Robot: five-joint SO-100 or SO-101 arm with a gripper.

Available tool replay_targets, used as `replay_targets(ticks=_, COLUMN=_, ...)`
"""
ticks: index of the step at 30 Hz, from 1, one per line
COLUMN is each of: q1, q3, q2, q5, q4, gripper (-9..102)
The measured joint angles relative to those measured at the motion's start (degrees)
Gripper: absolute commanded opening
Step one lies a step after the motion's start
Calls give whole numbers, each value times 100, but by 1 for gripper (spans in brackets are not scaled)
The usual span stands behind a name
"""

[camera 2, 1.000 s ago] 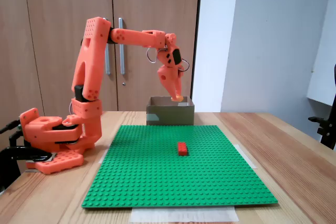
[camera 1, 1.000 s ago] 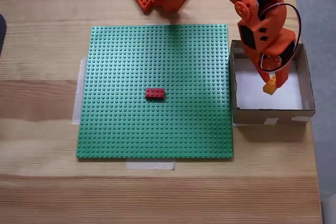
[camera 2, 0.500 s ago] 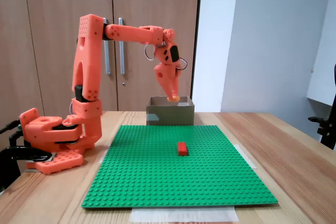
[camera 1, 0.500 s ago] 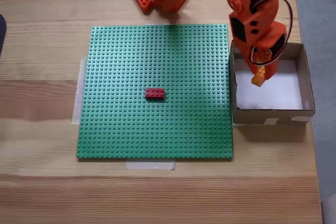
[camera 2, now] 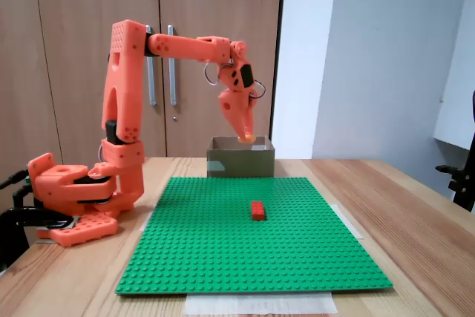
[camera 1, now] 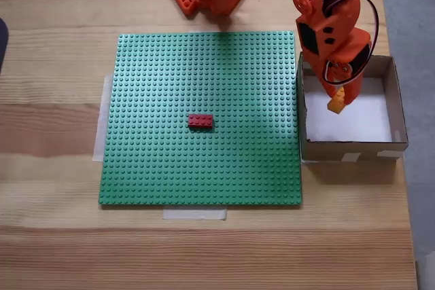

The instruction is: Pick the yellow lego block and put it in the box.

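fixed views: one yellow brick held over one box

fixed views, both of them, let me count: one yellow lego block (camera 1: 336, 104), one red brick (camera 1: 200, 121), one green baseplate (camera 1: 170, 168), one box (camera 1: 353, 147), and one arm of mine, orange, with one gripper (camera 1: 338, 102).

from above, my gripper hangs over the box's white floor, nearer its left wall than its right. the yellow lego block sits pinched at my fingertips, pointing down past them, so i am clenched on it. it is above the inside of the box, apart from the cardboard walls as far as i can tell.

from the front, the yellow lego block (camera 2: 249, 138) shows at the tip of my gripper (camera 2: 246, 136), right at the level of the box (camera 2: 239, 162) rim; whether it dips below the rim i cannot tell.

the red brick (camera 2: 257, 210) lies flat on the green baseplate (camera 2: 252, 257), near its middle, well apart from my gripper and the box. the baseplate's right edge lies just beside the box's left wall in the view from above.
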Motion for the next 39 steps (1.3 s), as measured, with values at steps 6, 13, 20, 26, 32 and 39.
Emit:
replay_targets(ticks=6, q1=26, q3=0, q2=0, q5=149, q4=-53, gripper=-1)
replay_targets(ticks=13, q1=18, q3=0, q2=0, q5=97, q4=-18, gripper=-1)
replay_targets(ticks=20, q1=18, q3=0, q2=0, q5=-202, q4=-18, gripper=6)
replay_targets(ticks=26, q1=18, q3=0, q2=0, q5=-281, q4=18, gripper=17)
replay_targets(ticks=32, q1=26, q3=62, q2=211, q5=-237, q4=-26, gripper=15)
replay_targets(ticks=39, q1=316, q3=1239, q2=1327, q5=-97, q4=-1362, gripper=11)
